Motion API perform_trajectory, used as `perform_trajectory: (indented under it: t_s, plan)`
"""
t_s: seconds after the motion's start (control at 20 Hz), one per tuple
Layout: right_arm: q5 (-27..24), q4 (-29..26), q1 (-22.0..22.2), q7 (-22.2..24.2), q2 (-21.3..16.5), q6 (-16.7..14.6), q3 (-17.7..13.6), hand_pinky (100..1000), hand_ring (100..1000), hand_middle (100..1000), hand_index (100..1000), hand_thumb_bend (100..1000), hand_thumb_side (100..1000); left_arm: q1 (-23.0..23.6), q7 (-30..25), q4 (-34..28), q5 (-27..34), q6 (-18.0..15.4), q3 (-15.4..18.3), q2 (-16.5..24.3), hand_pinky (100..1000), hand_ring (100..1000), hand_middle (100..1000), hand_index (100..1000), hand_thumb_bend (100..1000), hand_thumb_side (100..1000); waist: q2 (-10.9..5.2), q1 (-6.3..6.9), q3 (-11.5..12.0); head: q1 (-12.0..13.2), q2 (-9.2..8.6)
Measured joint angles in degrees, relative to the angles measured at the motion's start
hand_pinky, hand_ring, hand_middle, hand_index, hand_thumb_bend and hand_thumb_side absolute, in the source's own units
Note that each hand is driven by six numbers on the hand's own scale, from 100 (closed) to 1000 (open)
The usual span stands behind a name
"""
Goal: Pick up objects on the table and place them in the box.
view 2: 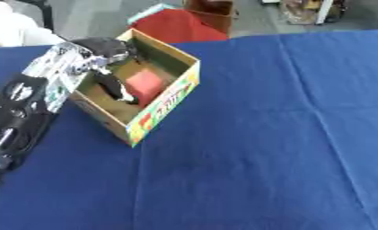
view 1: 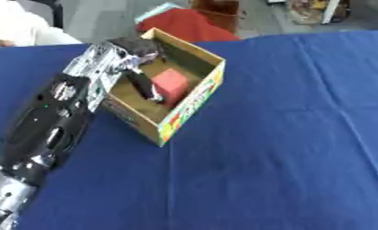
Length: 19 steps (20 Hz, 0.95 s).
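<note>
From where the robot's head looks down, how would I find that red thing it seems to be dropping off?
Start with the blue cloth-covered table and find the open cardboard box with the colourful printed side, left of centre. The robot's left hand reaches down into it from the left. Beside the dark fingers lies a red block, the only bright red thing inside the brown box.

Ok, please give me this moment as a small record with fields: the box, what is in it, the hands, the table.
box: open cardboard box with a colourful printed side, standing on the table, left of centre
inside the box: one red block
left hand: left hand reaching down into the box, fingers beside the red block; whether they touch it cannot be told
right hand: not in view
table: blue cloth covers it; no other loose object shows on it
</note>
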Motion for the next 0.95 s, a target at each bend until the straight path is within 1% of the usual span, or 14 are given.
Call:
perform_trajectory:
  t_s: [0.05, 0.15, 0.25, 0.35, 0.45, 0.6, 0.8, 0.9, 0.95]
  plan:
    - [0.0, 0.0, 0.1, 0.0, 0.0, 0.0, 0.0, 688, 752, 866, 779, 100, 1000, 0.2, 0.4, -1.3, 1.2, 0.4, 0.0, 0.1, 786, 868, 809, 847, 366, 446, -0.16, 0.00, 0.0, 0.0, 0.05]
    - [0.0, 0.0, 0.1, 0.0, 0.0, 0.0, 0.0, 689, 752, 865, 780, 100, 1000, 0.4, 1.1, -4.8, 3.9, 1.5, 0.0, 0.9, 754, 840, 783, 828, 306, 462, -0.38, -0.01, 0.2, -0.2, 0.38]
    - [0.0, 0.0, 0.1, -0.1, 0.0, 0.1, 0.0, 690, 752, 864, 780, 100, 1000, 0.9, 1.8, -9.5, 6.4, 3.2, 0.0, 2.1, 728, 818, 765, 820, 285, 483, -0.58, -0.02, 0.5, -0.5, 0.54]
    - [0.0, 0.0, 0.2, -0.3, 0.0, 0.1, -0.1, 691, 753, 863, 781, 100, 1000, 1.6, 2.4, -15.1, 9.0, 5.1, 0.1, 3.7, 688, 784, 740, 799, 243, 523, -0.89, -0.02, 0.7, -0.6, 0.95]
    - [0.0, 0.0, 0.4, -0.4, 0.0, 0.1, -0.2, 692, 753, 862, 781, 100, 999, 2.7, 3.3, -21.4, 11.7, 7.3, 0.8, 5.7, 658, 752, 714, 797, 243, 566, -1.27, -0.03, 1.0, -0.9, 1.05]
    - [0.0, 0.0, 0.6, -0.6, -0.1, 0.1, -0.4, 693, 753, 861, 782, 100, 998, 5.5, 5.4, -31.5, 16.5, 10.7, 2.1, 9.2, 620, 705, 669, 776, 206, 586, -1.64, -0.05, 1.4, -1.3, 1.52]
    - [0.1, 0.0, 0.6, -1.0, -0.3, 0.0, -0.6, 694, 754, 860, 782, 100, 997, 11.4, 11.3, -44.9, 25.1, 14.3, 4.6, 13.9, 607, 690, 665, 775, 169, 614, -1.92, -0.36, 2.0, -1.8, 1.84]
    - [0.2, 0.0, 0.6, -1.1, -0.6, -0.1, -0.7, 695, 754, 859, 783, 100, 997, 14.5, 15.7, -49.7, 29.3, 15.1, 6.0, 15.9, 605, 684, 659, 773, 157, 620, -1.94, -0.59, 2.2, -2.0, 1.95]
    - [0.2, 0.0, 0.6, -1.2, -0.6, -0.1, -0.7, 695, 754, 859, 783, 100, 997, 15.8, 17.9, -51.0, 31.2, 14.8, 6.5, 16.7, 604, 681, 654, 770, 149, 611, -1.97, -0.70, 2.3, -2.0, 1.95]
